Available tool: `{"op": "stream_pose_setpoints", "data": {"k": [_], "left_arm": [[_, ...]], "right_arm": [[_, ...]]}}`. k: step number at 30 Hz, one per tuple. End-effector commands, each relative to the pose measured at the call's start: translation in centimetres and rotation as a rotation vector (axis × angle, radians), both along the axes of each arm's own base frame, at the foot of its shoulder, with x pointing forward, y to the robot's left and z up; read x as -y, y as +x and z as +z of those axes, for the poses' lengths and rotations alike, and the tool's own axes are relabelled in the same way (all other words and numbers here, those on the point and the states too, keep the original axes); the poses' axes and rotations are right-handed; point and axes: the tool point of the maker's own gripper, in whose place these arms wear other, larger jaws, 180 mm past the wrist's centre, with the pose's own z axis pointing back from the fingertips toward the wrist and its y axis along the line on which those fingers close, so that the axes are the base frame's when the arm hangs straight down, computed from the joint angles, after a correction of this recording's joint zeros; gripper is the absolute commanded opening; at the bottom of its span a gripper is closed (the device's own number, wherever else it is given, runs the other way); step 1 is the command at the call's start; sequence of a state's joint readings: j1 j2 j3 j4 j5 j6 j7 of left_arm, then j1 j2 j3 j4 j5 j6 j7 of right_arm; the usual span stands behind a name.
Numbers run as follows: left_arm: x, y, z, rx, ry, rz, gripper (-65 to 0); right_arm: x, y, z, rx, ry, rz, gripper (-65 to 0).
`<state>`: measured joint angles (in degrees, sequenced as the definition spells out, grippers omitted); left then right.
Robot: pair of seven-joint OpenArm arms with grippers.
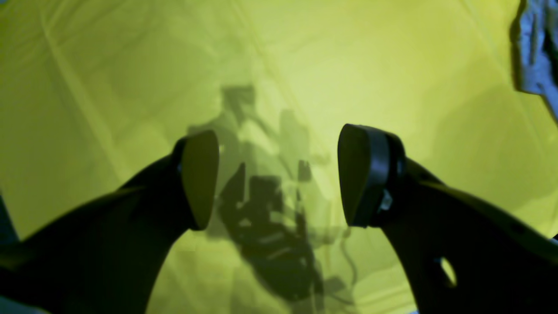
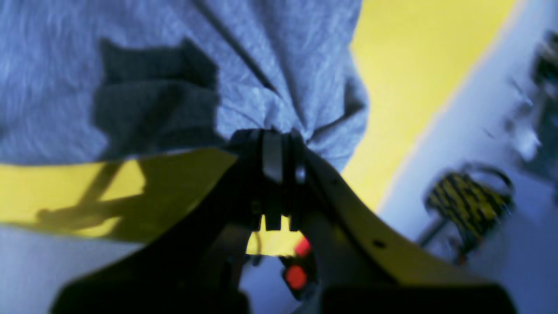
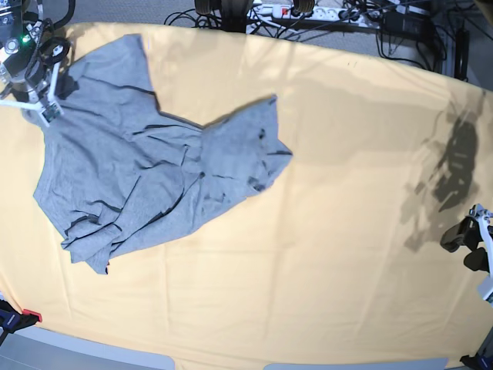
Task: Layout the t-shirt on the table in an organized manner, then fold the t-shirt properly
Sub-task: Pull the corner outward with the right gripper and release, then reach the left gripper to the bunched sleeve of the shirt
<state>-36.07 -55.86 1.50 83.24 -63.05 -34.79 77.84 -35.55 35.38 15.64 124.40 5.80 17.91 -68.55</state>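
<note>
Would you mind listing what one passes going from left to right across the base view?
Right gripper pinching the shirt's edge → t-shirt, crumpled on the left part → a wide bare stretch of the table → the arm's shadow → left gripper at the right edge.

You're looking at a robot lab.
Cloth-covered desk (image 3: 331, 231), tangled cables (image 3: 231, 14) and a power strip (image 3: 281, 10) behind it.

left gripper (image 1: 279, 179): black curved fingers, flat oval pads, one oval hole | right gripper (image 2: 277, 144): black fingers, small screw, red parts beneath
</note>
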Motion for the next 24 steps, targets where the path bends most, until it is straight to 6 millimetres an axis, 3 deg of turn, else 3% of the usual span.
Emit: {"op": "stream_pose_setpoints", "data": {"k": [1,3,4,8,13,16,21,24], "left_arm": [[-0.5,0.3,2.2,0.058,0.004,0.004,-21.8],[-0.7,0.3,2.3,0.057,0.009,0.007,-21.8],[-0.8,0.2,2.4,0.057,0.009,0.008,-21.8],[-0.3,0.0,2.8,0.056,-0.034,-0.001,-21.8],[2.1,-1.0,3.2,0.029,-0.135,-0.101,-21.8],[4.4,-1.7,4.4,0.048,-0.249,-0.203,-21.8],[5.9,-1.7,4.3,0.062,-0.255,-0.252,-21.8],[8.8,-1.8,4.5,0.088,-0.273,-0.333,-21.8]], "right_arm": [[1.0,0.5,1.3,0.034,-0.055,-0.016,-49.2],[1.8,0.6,1.9,0.066,-0.094,-0.048,-36.2],[2.1,0.7,2.2,0.084,-0.114,-0.062,-33.0],[3.2,1.2,3.5,0.173,-0.167,-0.119,-32.4],[2.9,2.4,4.1,0.263,-0.143,-0.116,-32.4],[2.4,3.0,5.0,0.319,-0.131,-0.110,-32.4],[0.6,4.3,7.8,0.444,-0.104,-0.081,-32.4],[-0.4,4.8,9.2,0.498,-0.089,-0.061,-32.4]]}}
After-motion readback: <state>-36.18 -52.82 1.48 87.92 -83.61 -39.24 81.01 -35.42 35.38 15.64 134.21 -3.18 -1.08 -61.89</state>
